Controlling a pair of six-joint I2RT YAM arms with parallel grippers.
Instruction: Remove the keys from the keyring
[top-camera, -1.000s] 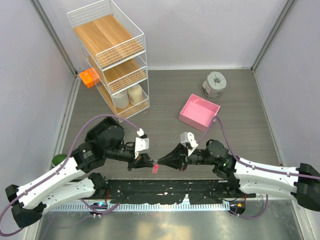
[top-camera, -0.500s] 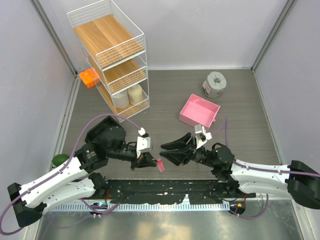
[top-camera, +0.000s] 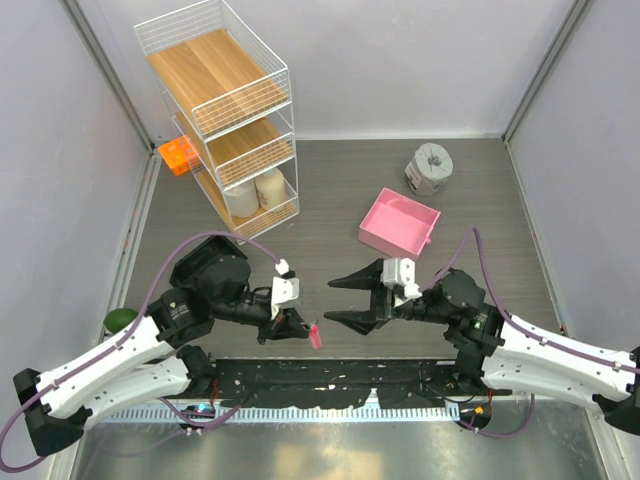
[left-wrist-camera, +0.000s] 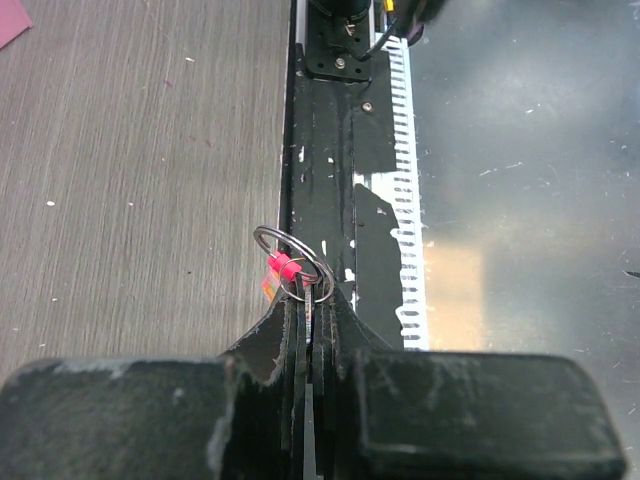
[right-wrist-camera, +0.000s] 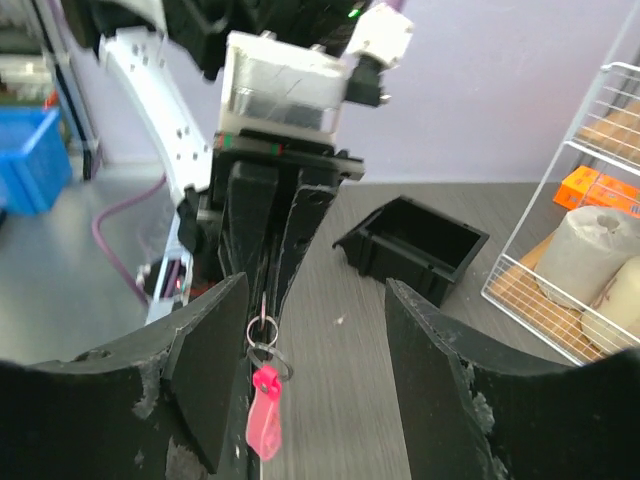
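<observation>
On the near side of the square pink plastic tray (top-camera: 400, 224), the right gripper (top-camera: 328, 300) has let go and spread wide, leaving the short pink-red strip-shaped key tag (top-camera: 317, 334) dangling from the still-pinched left gripper (top-camera: 298, 327); no freed key shows, so removal likely unfinished.

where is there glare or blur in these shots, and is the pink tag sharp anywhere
top external: even light, sharp throughout, only soft shadows; left wrist: warm glare on the metal sheet, own fingers soft, pink key tag fairly crisp; right wrist: tag clear, near fingers dark and soft, blue bin blurred
</observation>
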